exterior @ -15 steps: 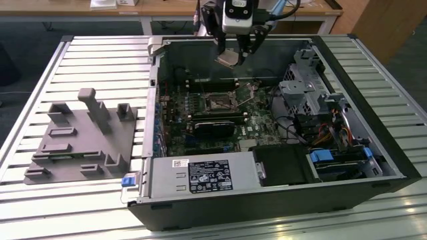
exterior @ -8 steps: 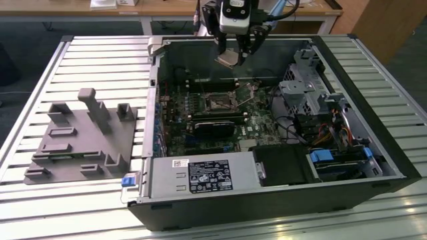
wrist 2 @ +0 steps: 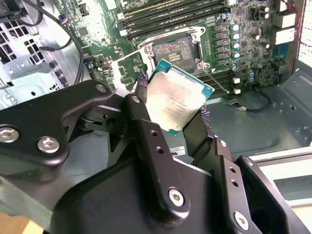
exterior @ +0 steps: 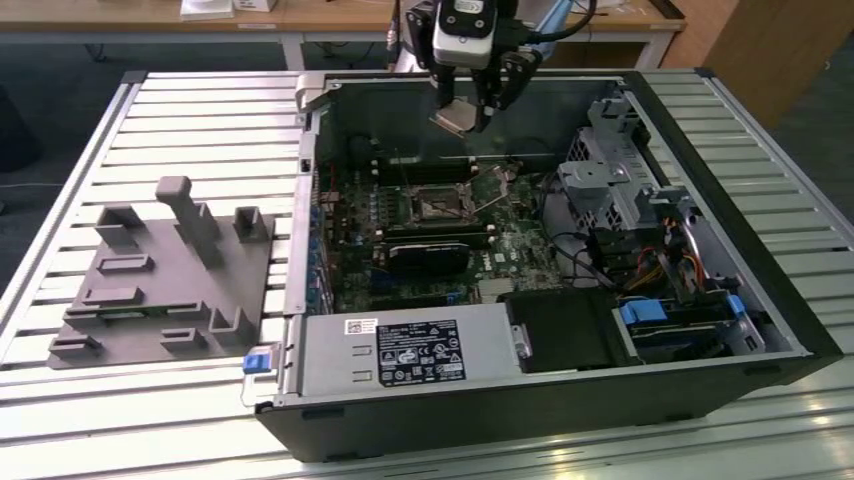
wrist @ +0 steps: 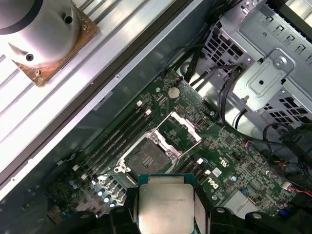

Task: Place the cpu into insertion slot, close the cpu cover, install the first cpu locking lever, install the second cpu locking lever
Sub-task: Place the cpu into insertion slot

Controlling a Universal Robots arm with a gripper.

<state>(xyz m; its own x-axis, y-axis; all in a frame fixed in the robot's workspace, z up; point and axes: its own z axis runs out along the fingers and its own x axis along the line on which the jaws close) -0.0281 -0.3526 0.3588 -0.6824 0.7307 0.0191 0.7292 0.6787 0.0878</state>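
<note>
My gripper is shut on the cpu, a flat silvery square chip, and hangs above the far end of the open computer case. Both wrist views show the cpu clamped by its edges between the two black fingers. Below it on the green motherboard lies the insertion slot, dark and uncovered. The cpu cover stands swung open along one edge of the slot. A thin metal locking lever sticks up beside the slot.
A black heatsink block sits just in front of the slot, with long memory slots beside it. The power supply fills the case's near end, and a drive cage with cables lines the exterior view's right. A grey fixture stands on the slatted table.
</note>
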